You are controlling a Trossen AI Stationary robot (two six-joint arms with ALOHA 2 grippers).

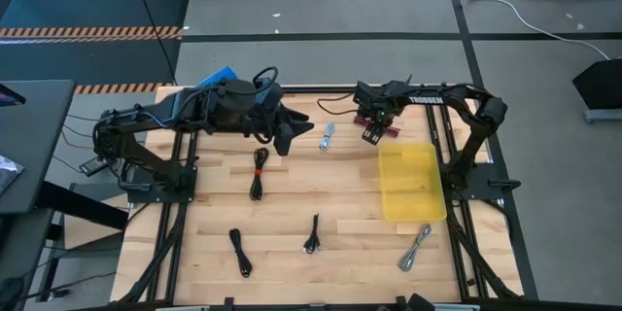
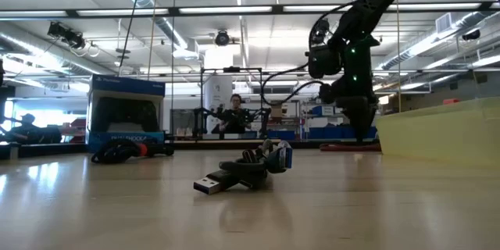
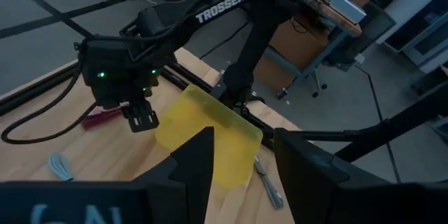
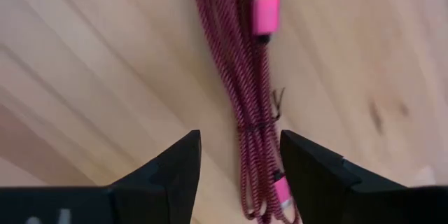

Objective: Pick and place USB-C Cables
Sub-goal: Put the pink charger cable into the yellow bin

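The maroon cable bundle (image 4: 250,77) lies flat on the wooden table near its far edge. My right gripper (image 4: 240,161) is open and points down over it (image 1: 374,133), one finger on each side of the bundle, touching nothing that I can see. My left gripper (image 1: 287,134) is open too and held above the far middle of the table (image 3: 241,161). A pale blue cable (image 1: 328,136) lies between the two grippers. Three black cables (image 1: 259,173) (image 1: 240,253) (image 1: 313,235) and a silver-grey one (image 1: 416,248) lie farther toward the near edge.
A yellow translucent tray (image 1: 410,183) sits on the table's right side, just on the near side of the maroon cable. A blue box (image 1: 216,78) stands at the far left corner. Black frame rails (image 1: 457,243) run along the table's sides. A person (image 2: 234,113) shows in the room beyond.
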